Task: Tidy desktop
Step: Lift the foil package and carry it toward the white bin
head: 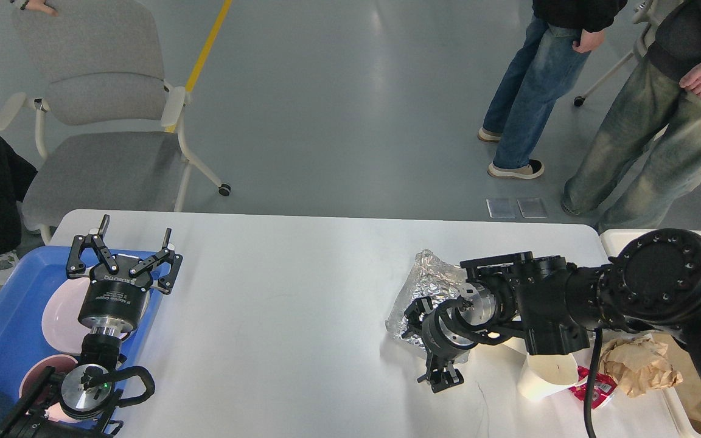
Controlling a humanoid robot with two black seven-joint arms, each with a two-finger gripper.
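Closing in on the foil

Our right end effector (428,344) (grip state unclear) straddles crumpled foil (432,283); its elbow could topple the paper cup (544,374) behind.

Wide white matte desktop (277,304) — rounded corners, litter at right

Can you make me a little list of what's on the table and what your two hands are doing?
table: white desktop
left side: blue tray with pink dishes
left gripper: open, above the tray
right gripper: open, at the foil's edge
foil: crumpled, on the table
right side: paper cup standing upright, red wrapper, brown paper
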